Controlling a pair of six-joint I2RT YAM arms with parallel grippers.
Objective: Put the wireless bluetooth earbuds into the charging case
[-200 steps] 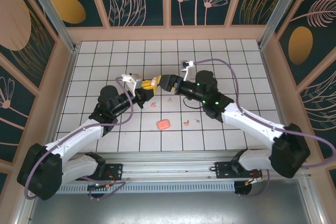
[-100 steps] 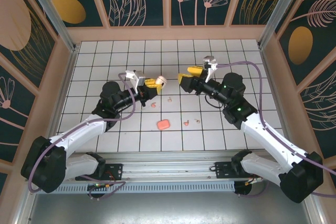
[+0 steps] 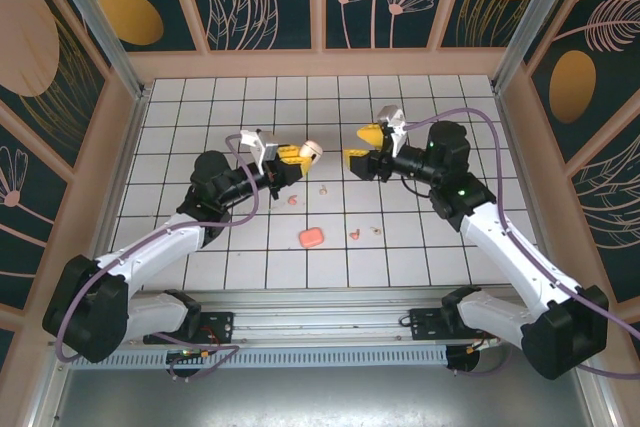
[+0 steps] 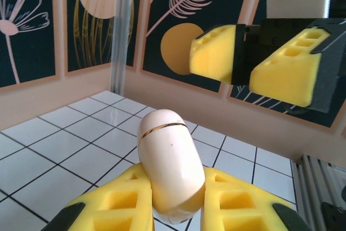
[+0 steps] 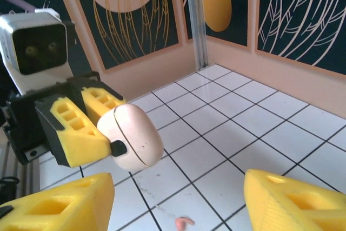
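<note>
Right fingers [image 5: 65, 201] backed off the pale charging case [image 4: 170, 171], spread and empty; left fingers [image 4: 113, 204] gripped its base, presenting the seam end aloft, probably for opening.

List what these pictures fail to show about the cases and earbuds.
- Inside of the pale case: both wrist views, hidden by its closed shell.
- Its base: left wrist view, buried between the fingers of the left gripper.
- The earbuds: top view, too small to tell shape or which way they lie.
- The coral case: top view, too small to tell open from shut.
</note>
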